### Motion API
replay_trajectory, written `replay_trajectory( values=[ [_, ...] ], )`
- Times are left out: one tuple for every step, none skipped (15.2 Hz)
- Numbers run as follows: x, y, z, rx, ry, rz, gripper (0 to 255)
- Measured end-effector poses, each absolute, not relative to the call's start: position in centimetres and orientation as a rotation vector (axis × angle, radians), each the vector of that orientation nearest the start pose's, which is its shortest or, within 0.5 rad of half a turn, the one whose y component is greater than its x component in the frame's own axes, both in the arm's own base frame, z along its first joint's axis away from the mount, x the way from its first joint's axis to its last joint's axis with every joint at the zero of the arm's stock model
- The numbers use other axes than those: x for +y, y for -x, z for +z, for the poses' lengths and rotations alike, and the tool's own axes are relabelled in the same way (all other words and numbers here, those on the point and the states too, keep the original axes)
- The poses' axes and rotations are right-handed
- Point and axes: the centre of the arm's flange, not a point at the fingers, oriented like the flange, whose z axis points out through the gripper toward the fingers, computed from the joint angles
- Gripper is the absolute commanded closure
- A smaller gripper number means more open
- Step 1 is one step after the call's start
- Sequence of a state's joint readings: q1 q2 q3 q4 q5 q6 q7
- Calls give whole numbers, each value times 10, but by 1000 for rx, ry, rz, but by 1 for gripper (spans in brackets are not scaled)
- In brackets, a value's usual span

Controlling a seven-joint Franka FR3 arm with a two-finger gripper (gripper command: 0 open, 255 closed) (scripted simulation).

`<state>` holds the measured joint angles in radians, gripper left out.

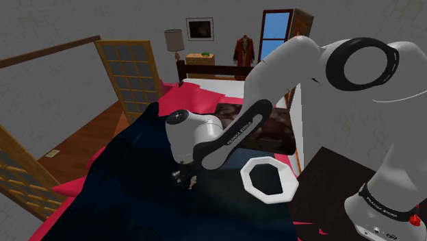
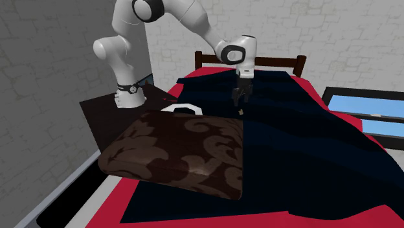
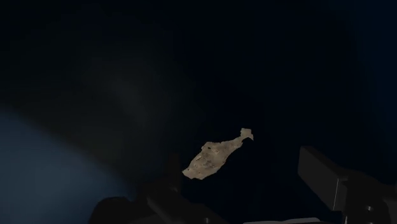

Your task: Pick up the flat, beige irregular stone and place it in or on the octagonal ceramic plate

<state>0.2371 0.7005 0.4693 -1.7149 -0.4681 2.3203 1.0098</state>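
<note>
Bedding lies under me in the shoulder view: a dark blue blanket (image 1: 130, 198) over a red bed (image 1: 65, 188), with my claw (image 1: 183, 179) hanging low over the blanket at the end of my white arm (image 1: 274, 75). The white octagonal plate (image 1: 248, 179) sits at three o'clock from my claw, near it but apart, and a dark brown pillow (image 1: 277, 130) lies at twelve o'clock from the plate. Far off at eleven o'clock stand a wooden door (image 1: 130, 75) and a lamp (image 1: 173, 40). In the second exterior view my claw (image 2: 241, 96) points down over the blanket (image 2: 291, 149), and the small beige stone (image 2: 241, 112) lies on the cloth at six o'clock from it, just beneath the tips. The patterned pillow (image 2: 178, 152) lies at seven o'clock; a piece of the plate (image 2: 186, 105) peeks over its far edge at nine o'clock from my claw, beside the dark stand (image 2: 110, 113). In the wrist view my claw (image 3: 242, 175) is open and grips nothing: its black fingers (image 3: 324, 181) stand well apart, and the flat, ragged stone (image 3: 216, 156) rests on the blanket (image 3: 95, 95) between them, nearer one finger than the other, touched by neither as far as I can see.
</note>
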Motion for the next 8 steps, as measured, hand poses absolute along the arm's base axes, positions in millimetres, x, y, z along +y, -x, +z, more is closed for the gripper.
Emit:
replay_trajectory(
  values=[
    [403, -540, 211, 152, 3156, -18, 0],
    [403, -542, 206, 168, 3153, 4, 0],
    [403, -544, 201, 175, 3151, 16, 0],
    [403, -544, 196, 179, 3150, 22, 0],
    [403, -545, 190, 181, 3149, 25, 0],
    [403, -545, 185, 182, 3149, 26, 0],
    [403, -545, 178, 182, 3149, 27, 0],
    [402, -544, 174, 182, 3149, 28, 0]
  ],
)
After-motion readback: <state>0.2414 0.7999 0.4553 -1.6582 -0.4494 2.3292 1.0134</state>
